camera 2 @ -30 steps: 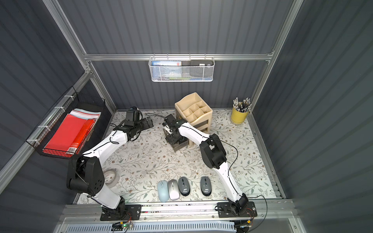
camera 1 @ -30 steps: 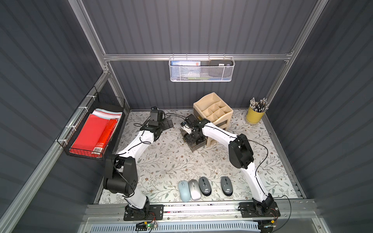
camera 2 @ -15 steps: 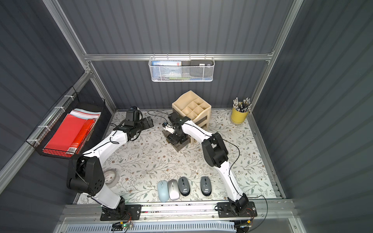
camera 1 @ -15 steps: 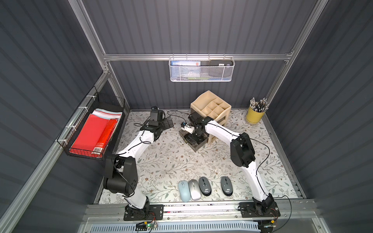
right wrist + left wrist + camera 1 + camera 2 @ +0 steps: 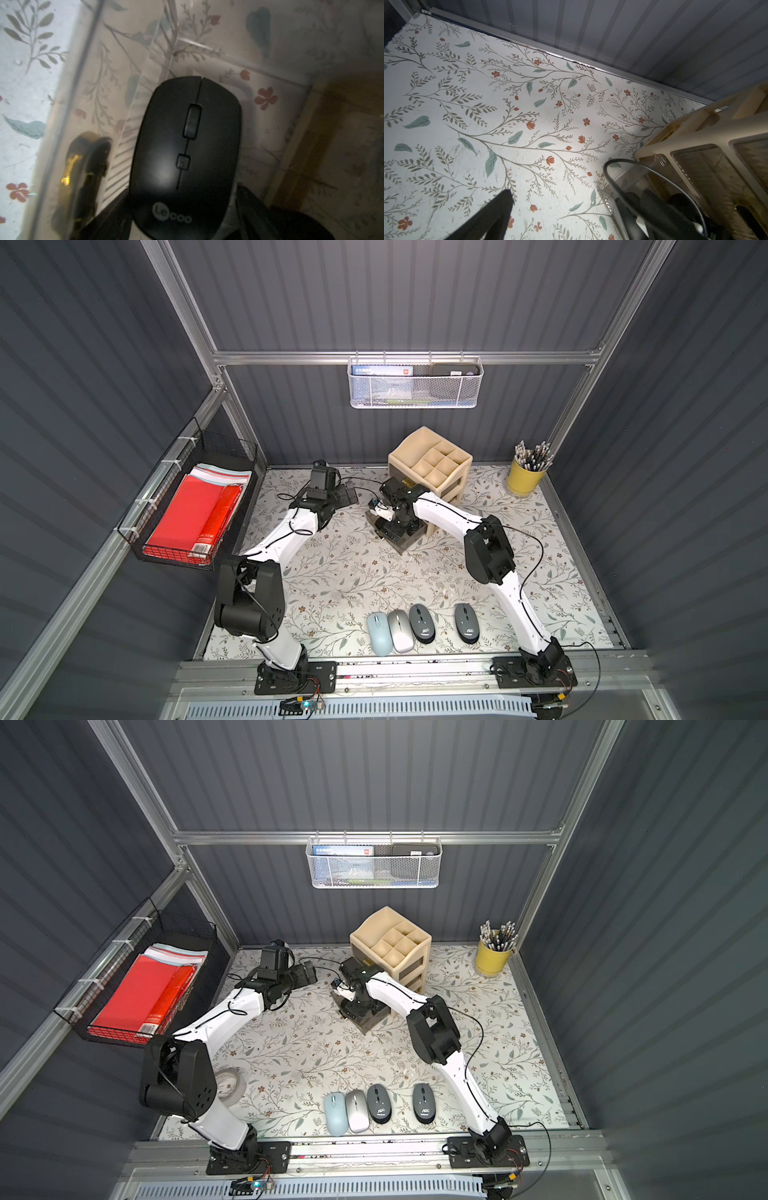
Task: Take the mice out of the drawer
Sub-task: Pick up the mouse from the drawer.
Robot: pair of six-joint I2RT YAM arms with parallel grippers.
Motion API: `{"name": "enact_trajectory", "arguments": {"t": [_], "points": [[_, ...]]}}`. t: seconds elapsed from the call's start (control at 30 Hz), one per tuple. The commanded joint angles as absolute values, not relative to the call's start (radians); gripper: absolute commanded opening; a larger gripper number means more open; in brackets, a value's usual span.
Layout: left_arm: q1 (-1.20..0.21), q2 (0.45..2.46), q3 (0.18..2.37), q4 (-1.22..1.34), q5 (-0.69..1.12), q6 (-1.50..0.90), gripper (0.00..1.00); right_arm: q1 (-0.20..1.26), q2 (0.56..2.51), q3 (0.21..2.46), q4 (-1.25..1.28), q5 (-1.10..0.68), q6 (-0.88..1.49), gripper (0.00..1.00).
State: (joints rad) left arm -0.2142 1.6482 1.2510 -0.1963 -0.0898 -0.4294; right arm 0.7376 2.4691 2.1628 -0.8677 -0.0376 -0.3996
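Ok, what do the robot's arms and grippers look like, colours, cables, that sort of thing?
The left arm and right arm have smooth white link shells, bulky black joint housings and black base plates. A thin black cable loops along each. The left gripper and right gripper are black.

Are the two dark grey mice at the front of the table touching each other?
Apart. In both top views a bare strip of flowered table shows between one dark grey mouse and the other dark grey mouse.
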Motion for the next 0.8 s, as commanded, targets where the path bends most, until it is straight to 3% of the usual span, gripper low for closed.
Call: {"name": "enact_trajectory", "arguments": {"t": [0.0,0.07,0.23,0.47,0.77], "points": [[-0.204,1.655,1.26,-0.199,-0.083,-0.41,0.99,0.74,2.587,2.114,-0.939,-0.095,-0.395,0.68],[-0.204,1.653,1.258,-0.2,-0.083,-0.41,0.99,0.74,2.58,2.134,-0.951,-0.071,-0.382,0.53],[-0.204,1.655,1.261,-0.199,-0.075,-0.407,0.99,0.74,2.506,2.12,-0.918,0.003,-0.347,0.46],[-0.202,1.657,1.26,-0.203,-0.071,-0.404,0.99,0.741,2.359,2.068,-0.819,0.084,-0.293,0.44],[-0.201,1.663,1.261,-0.205,-0.065,-0.392,0.99,0.725,2.212,1.966,-0.732,-0.087,-0.266,0.45]]}}
